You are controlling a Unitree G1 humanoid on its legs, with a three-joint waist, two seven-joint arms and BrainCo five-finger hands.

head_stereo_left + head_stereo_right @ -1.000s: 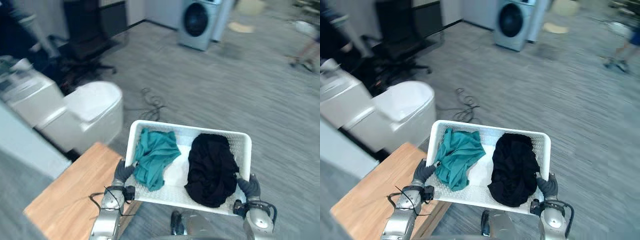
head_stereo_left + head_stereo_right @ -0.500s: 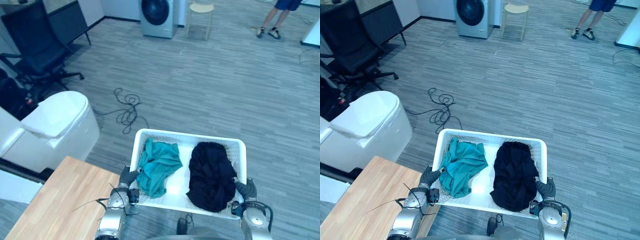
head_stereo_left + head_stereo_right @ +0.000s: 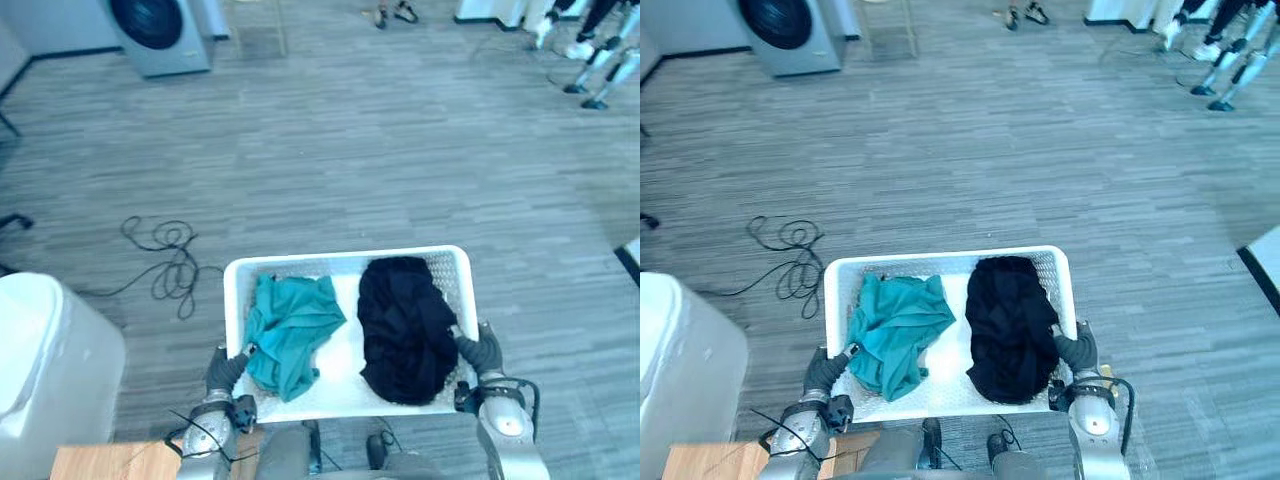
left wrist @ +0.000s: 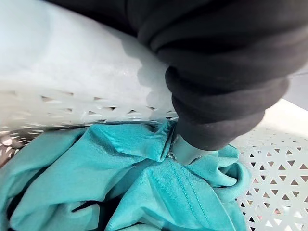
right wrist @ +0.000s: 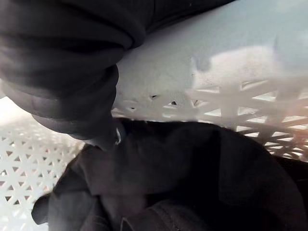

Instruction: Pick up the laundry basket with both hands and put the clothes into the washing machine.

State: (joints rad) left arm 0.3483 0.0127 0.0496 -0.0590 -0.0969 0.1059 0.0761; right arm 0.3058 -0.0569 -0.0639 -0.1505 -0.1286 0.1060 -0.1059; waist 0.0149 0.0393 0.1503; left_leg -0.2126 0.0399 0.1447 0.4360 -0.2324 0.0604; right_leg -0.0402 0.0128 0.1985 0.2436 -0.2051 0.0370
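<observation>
Basket (image 3: pixel 345 262) status: white plastic laundry basket, rectangular, solid rim, lattice-perforated walls and bottom. It's held clear of the grey plank floor (image 3: pixel 400 150), between both hands, right in front of the robot.

Contents: crumpled teal garment (image 3: pixel 290 330) in the left half, bunched black garment (image 3: pixel 405 325) in the right half. They lie just beside each other, with a strip of bare basket bottom between them.

Left hand (image 3: pixel 225 368) is on the left side rim, fingers curled over the rim into the basket; one fingertip (image 4: pixel 185 151) touches the teal cloth. Right hand (image 3: pixel 483 350) is on the right side rim, fingers hooked over the same way, against the black cloth.

Washing machine (image 3: pixel 158 35) is well apart, far upper left, dark round door facing the robot. Corner of a wooden worktop (image 3: pixel 100 462) shows at lower left.
</observation>
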